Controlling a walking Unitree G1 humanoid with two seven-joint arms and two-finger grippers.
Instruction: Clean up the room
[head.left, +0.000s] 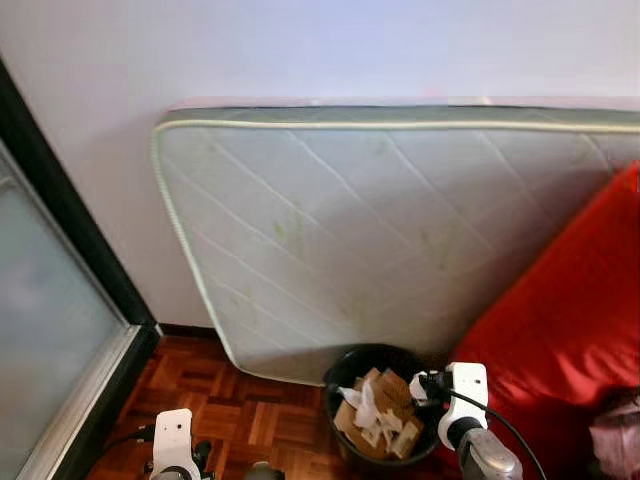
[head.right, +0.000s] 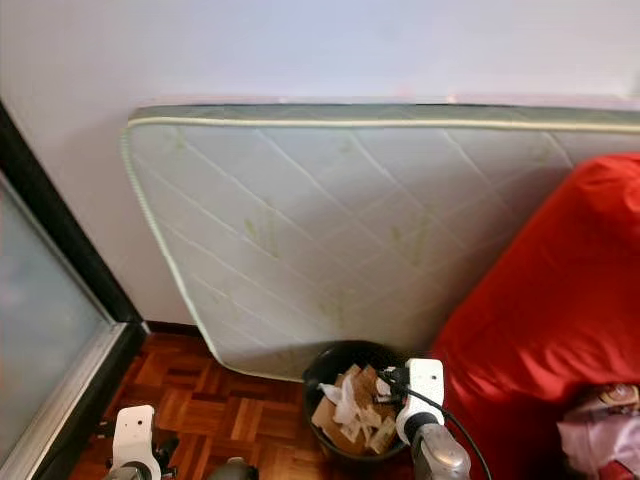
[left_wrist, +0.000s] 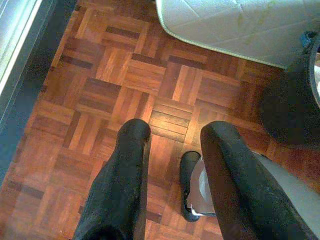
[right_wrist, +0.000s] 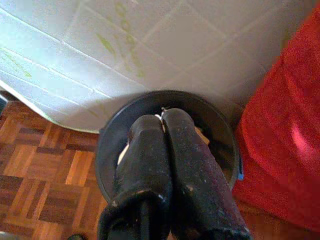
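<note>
Round black plastic bin (head.left: 385, 415) full of brown cardboard scraps and crumpled white paper (head.left: 378, 412) on wooden parquet floor (left_wrist: 130, 80), against quilted white mattress (head.left: 400, 230) leaning on wall; red fabric cover (head.left: 570, 330) beside it; right gripper (right_wrist: 162, 117) pressed together above bin; left gripper (left_wrist: 175, 132) spread over floor

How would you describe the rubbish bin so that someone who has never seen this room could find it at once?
Start at the big quilted mattress leaning against the wall. At the foot of it, on the wooden parquet floor beside the red cushion, stands a round black bin. It is the only dark, open container there, filled with brown card and white paper scraps.
</note>
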